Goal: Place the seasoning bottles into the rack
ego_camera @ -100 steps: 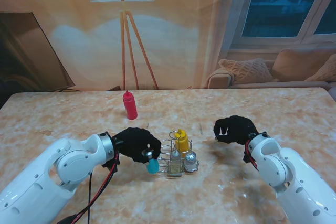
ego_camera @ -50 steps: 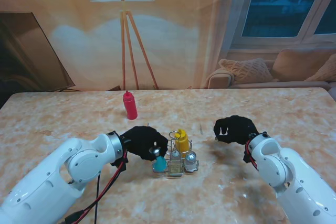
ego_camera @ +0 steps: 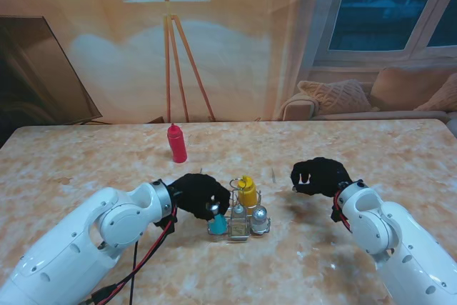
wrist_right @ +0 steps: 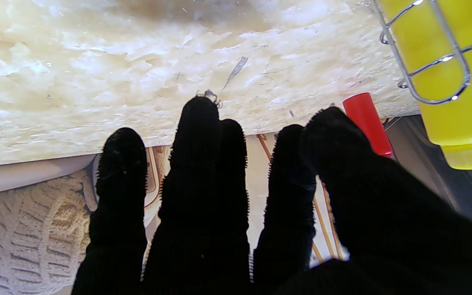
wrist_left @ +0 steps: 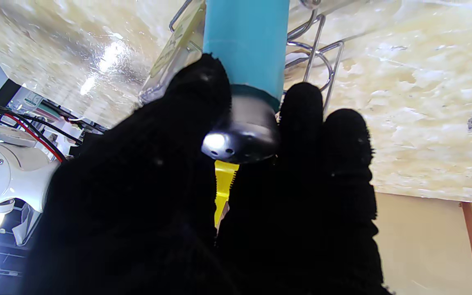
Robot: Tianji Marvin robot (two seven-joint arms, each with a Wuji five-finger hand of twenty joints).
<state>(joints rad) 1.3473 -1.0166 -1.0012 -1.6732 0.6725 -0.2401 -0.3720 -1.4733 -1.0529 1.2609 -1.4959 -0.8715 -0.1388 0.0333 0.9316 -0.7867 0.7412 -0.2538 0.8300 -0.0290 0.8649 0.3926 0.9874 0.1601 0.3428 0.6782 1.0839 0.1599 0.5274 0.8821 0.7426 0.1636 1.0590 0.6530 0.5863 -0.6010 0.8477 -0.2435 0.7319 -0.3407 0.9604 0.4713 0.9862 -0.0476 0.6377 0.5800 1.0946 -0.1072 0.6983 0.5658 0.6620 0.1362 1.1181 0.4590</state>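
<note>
1. Our left hand [ego_camera: 198,194], center frame, fingers closed round the silver cap of the blue shaker [ego_camera: 216,223], which stands upright at the left edge of the wire rack [ego_camera: 243,228].
2. Rack also holds a yellow bottle [ego_camera: 248,192] & two silver-topped shakers.
3. Our right hand [ego_camera: 319,176], right of center, hovers w/ fingers spread, holding nothing.
4. Red bottle [ego_camera: 176,143] stands alone, upper left of the rack, well apart.

My 2 arms are glossy white shells; my left hand [ego_camera: 198,192] and right hand [ego_camera: 319,176] wear fuzzy black gloves, with red and black cables [ego_camera: 137,262] trailing from the left wrist.
</note>
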